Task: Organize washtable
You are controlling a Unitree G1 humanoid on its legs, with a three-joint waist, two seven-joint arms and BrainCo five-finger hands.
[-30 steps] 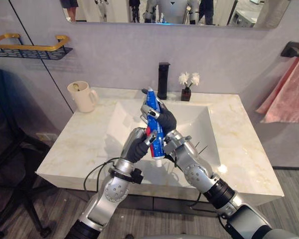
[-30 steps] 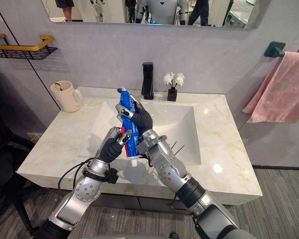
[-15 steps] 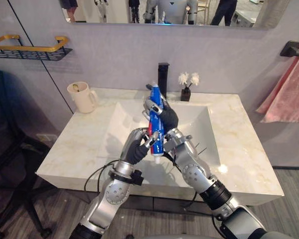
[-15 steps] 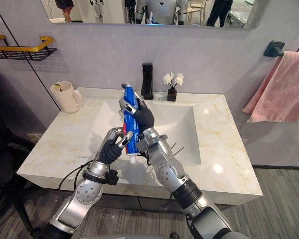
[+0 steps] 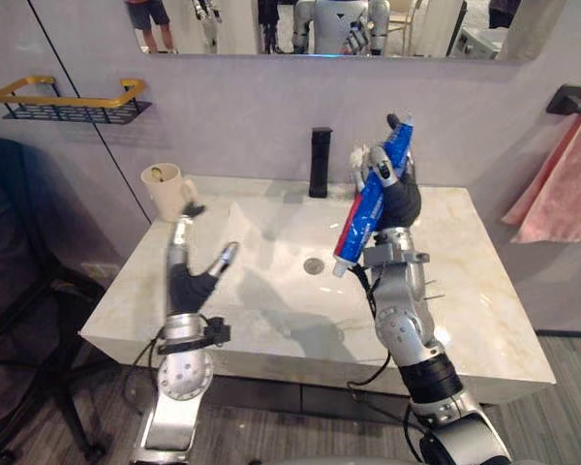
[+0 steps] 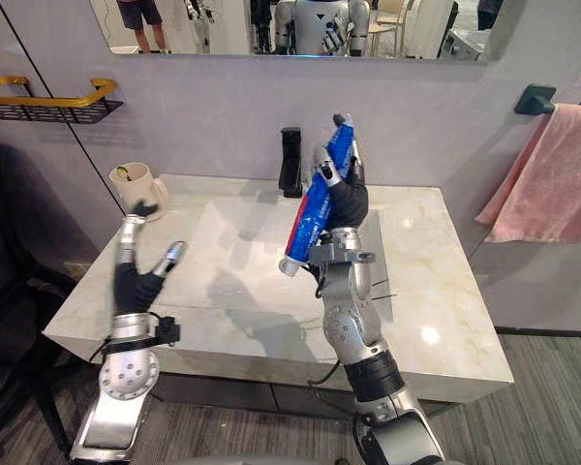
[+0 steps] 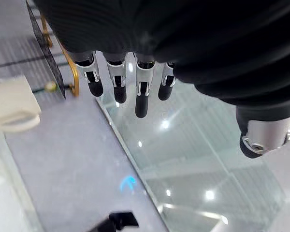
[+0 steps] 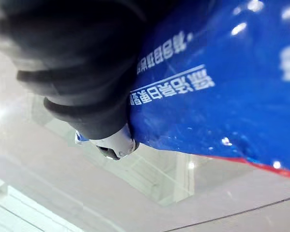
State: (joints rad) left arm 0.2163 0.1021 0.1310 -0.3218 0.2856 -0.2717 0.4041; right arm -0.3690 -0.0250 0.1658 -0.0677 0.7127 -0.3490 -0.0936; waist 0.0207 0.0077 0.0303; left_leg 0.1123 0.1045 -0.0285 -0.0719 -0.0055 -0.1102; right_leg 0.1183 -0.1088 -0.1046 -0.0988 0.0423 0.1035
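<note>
toothpaste tube (image 5: 366,211) clamped in raised right hand (image 5: 400,201), cap downward

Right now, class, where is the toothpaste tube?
In the eye views, the right hand grips the toothpaste tube above the sink, right of the black faucet, cap end lowest.

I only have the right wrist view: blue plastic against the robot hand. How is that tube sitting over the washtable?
Observer: The right robot hand grips the blue-and-red toothpaste tube tilted, white cap lowest, over the white sink basin.
Operator: And the other side?
Observer: The left robot hand is raised near the basin's left edge, fingers straight, holding nothing.
Operator: Anything else out?
Observer: A cream ceramic mug stands at the marble counter's back left.
</note>
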